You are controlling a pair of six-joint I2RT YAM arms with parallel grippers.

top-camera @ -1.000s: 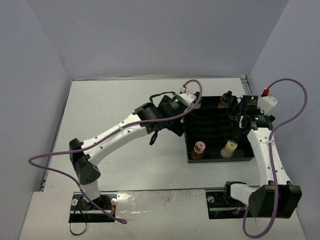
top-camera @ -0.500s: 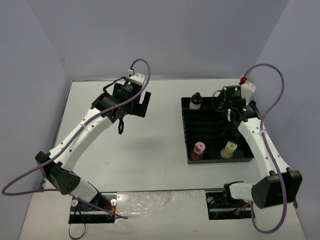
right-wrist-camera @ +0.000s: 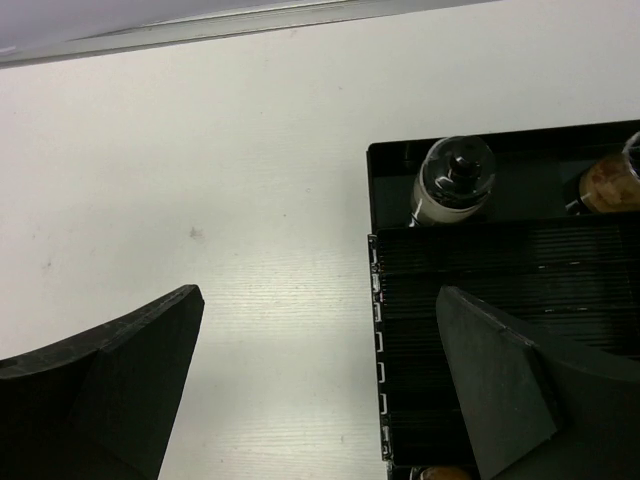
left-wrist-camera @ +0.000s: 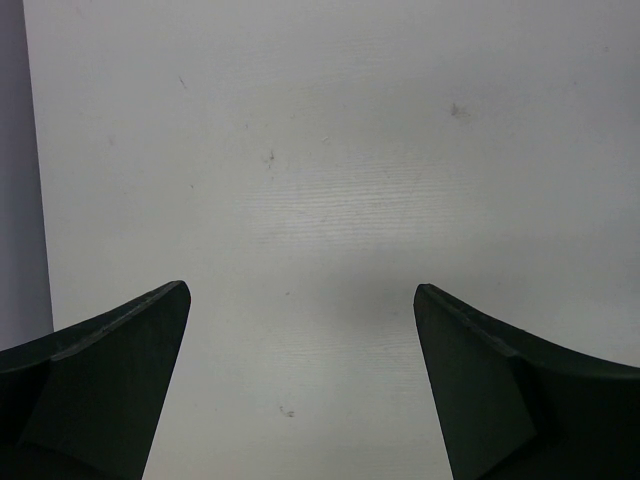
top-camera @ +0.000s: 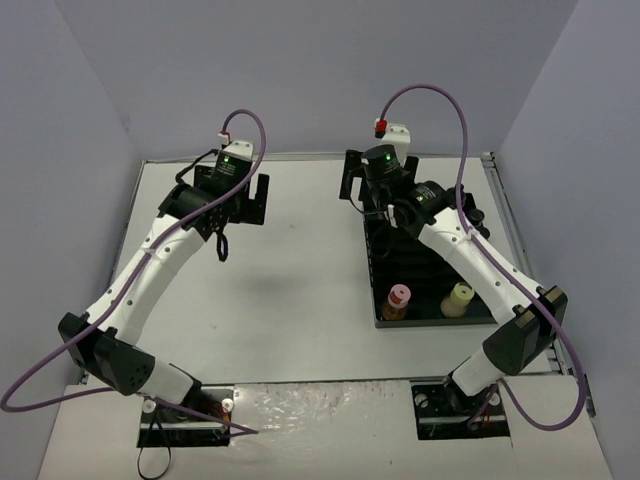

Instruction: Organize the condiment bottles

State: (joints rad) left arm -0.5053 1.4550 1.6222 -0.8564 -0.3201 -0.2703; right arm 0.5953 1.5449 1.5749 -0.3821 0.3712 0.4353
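Black slotted tray point(top-camera: 430, 320), white table point(top-camera: 300, 290), pink-capped jar point(top-camera: 398, 296) (plus pale-yellow-capped jar point(top-camera: 458, 298))

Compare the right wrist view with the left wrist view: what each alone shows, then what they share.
Only the right wrist: the black slotted tray, with a black-capped jar and a brown-filled jar in its end compartment. Only the left wrist: nothing of its own. Both: bare white table, a strip of wall, and the right gripper and left gripper, each open in its own view.

Matt white table point(left-wrist-camera: 330, 180) with faint grain — glossy black ribbed plastic tray point(right-wrist-camera: 480, 270), clear shiny jar point(right-wrist-camera: 450, 182).
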